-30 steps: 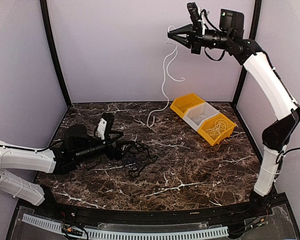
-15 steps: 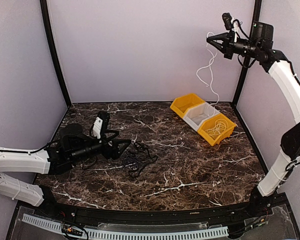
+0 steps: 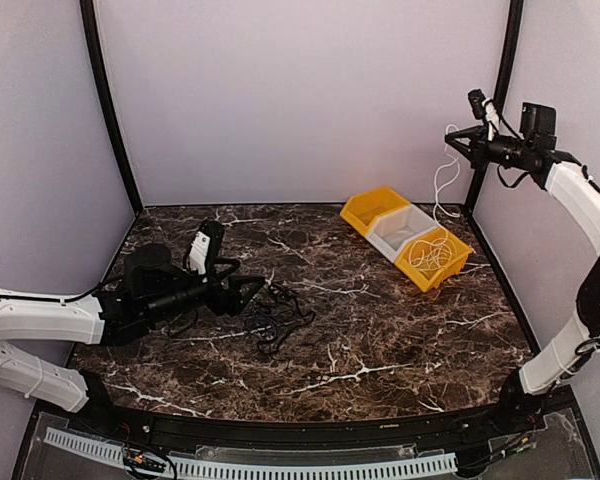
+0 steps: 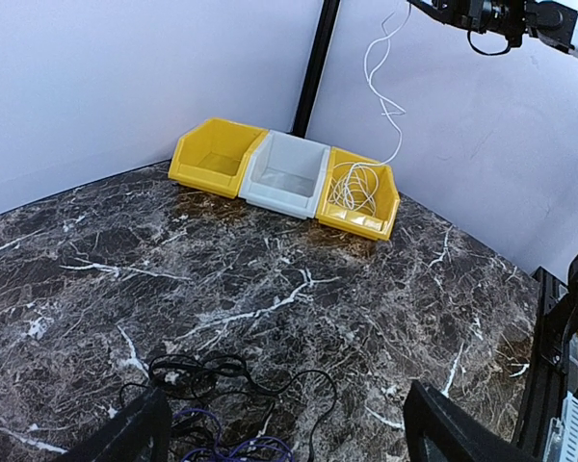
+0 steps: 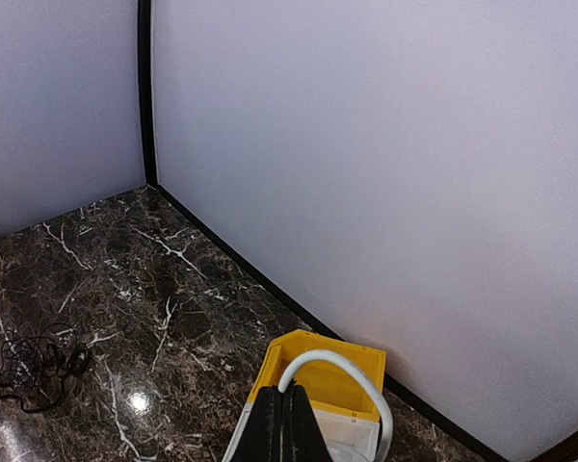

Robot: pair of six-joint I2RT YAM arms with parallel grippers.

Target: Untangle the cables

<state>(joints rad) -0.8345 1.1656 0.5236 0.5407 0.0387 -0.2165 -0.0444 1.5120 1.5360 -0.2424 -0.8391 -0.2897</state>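
Jaws of my right gripper clamp thin white flexible cord dangling below; left gripper gapes, tangled black cords just ahead.

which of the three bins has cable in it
The yellow bin at the right end of the row: white cable lies coiled in it. The grey bin in the middle and the other yellow bin hold nothing.
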